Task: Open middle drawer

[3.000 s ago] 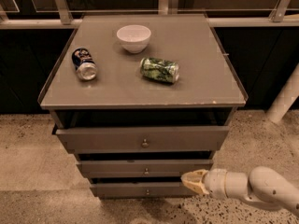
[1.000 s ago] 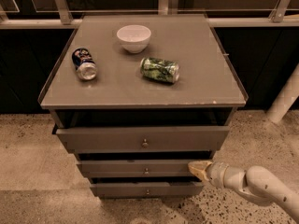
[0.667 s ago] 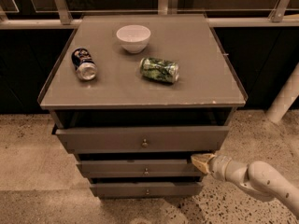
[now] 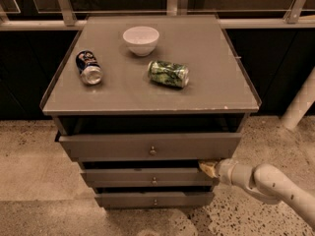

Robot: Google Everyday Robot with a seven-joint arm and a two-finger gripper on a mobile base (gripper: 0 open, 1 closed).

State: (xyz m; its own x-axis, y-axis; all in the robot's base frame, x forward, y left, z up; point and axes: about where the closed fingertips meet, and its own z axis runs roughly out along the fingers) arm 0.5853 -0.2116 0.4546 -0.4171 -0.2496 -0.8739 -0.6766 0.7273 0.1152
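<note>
A white bowl (image 4: 141, 39) stands toward the back of the cabinet top (image 4: 211, 77). A blue can (image 4: 88, 68) lies on its side at left and a green can (image 4: 169, 73) near the middle, well apart. My gripper (image 4: 209, 168) sits low at the cabinet's right front.

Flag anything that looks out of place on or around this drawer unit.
Two drink cans lie tipped on their sides on the cabinet top: a blue can at left and a green can near the middle. The end effector sits at the upper right corner of the middle drawer, away from its knob.
</note>
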